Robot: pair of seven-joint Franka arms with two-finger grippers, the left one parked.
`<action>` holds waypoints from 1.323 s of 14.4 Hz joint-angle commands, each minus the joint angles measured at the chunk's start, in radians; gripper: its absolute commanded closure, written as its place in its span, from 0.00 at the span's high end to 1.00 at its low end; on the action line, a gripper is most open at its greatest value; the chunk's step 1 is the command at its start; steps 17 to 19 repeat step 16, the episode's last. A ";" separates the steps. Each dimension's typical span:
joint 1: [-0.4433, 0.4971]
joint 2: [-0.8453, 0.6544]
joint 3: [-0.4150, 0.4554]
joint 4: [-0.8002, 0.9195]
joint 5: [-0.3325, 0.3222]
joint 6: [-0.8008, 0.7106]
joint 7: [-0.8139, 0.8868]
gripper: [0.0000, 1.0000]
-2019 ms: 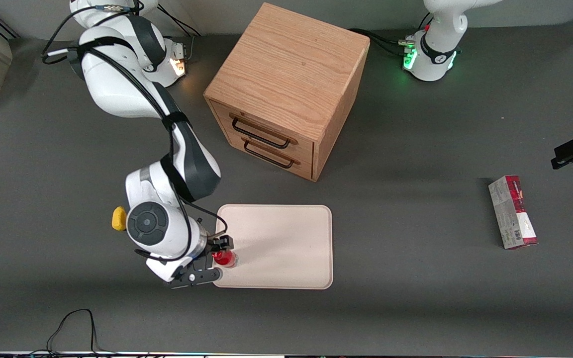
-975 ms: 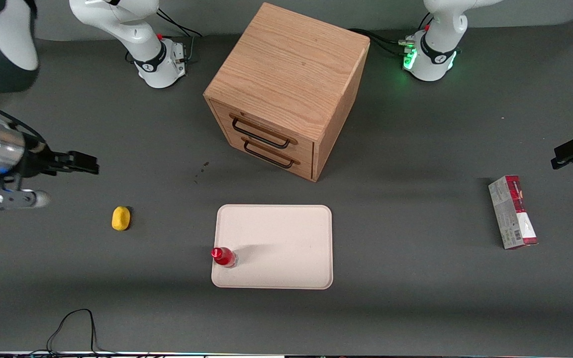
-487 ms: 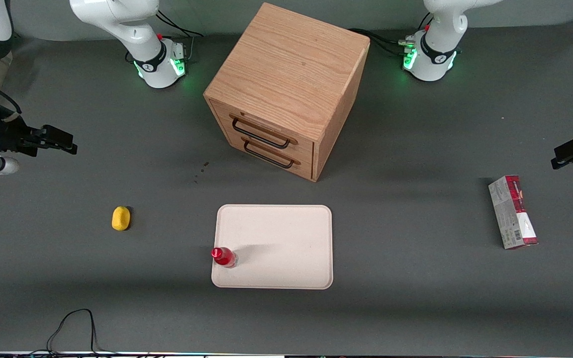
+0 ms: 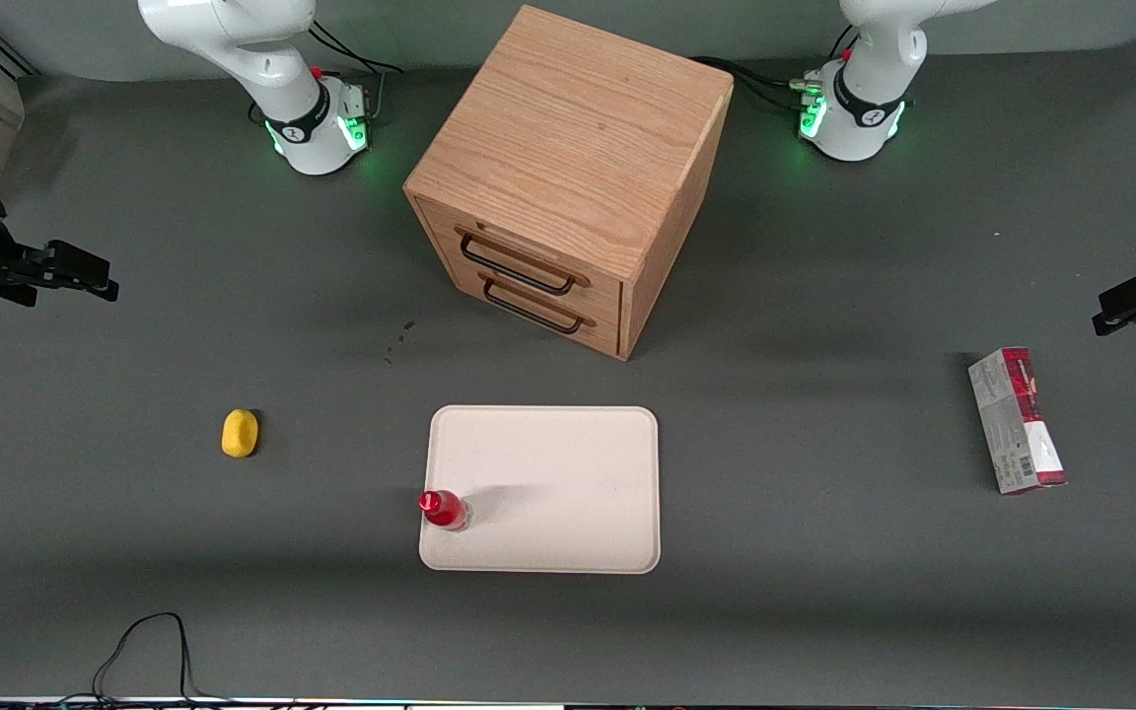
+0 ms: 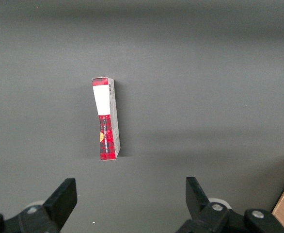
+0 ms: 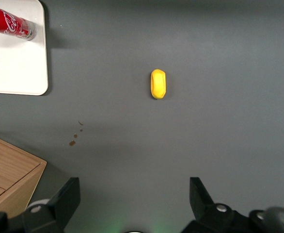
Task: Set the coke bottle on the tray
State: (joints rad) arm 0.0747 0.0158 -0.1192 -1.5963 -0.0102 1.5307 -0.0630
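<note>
The tiny red coke bottle (image 4: 444, 509) stands upright on the cream-beige tray (image 4: 568, 473), at the tray's near corner toward the working arm's end. It also shows in the right wrist view (image 6: 9, 24), on the tray's corner (image 6: 16, 73). My gripper (image 4: 85, 271) is open and empty, high up at the working arm's end of the table, well away from the bottle and farther from the front camera than it. In the right wrist view the gripper (image 6: 132, 199) has its two black fingers spread wide over bare table.
A yellow lump (image 4: 240, 433) lies on the table between the gripper and the tray; it also shows in the right wrist view (image 6: 158, 83). A wooden drawer cabinet (image 4: 568, 168) stands farther back than the tray. A red-and-grey carton (image 4: 1016, 419) lies toward the parked arm's end.
My gripper has let go of the bottle, which stays upright on the tray. The arm has risen and swung away toward the working arm's end of the table.
</note>
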 commanded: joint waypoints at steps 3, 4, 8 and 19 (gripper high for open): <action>0.002 -0.020 -0.004 -0.005 -0.013 -0.015 -0.005 1.00; -0.004 -0.020 -0.002 -0.004 -0.014 -0.015 -0.001 1.00; -0.007 -0.022 -0.002 -0.004 -0.016 -0.017 0.006 1.00; -0.009 -0.020 -0.004 -0.007 -0.014 -0.017 0.006 1.00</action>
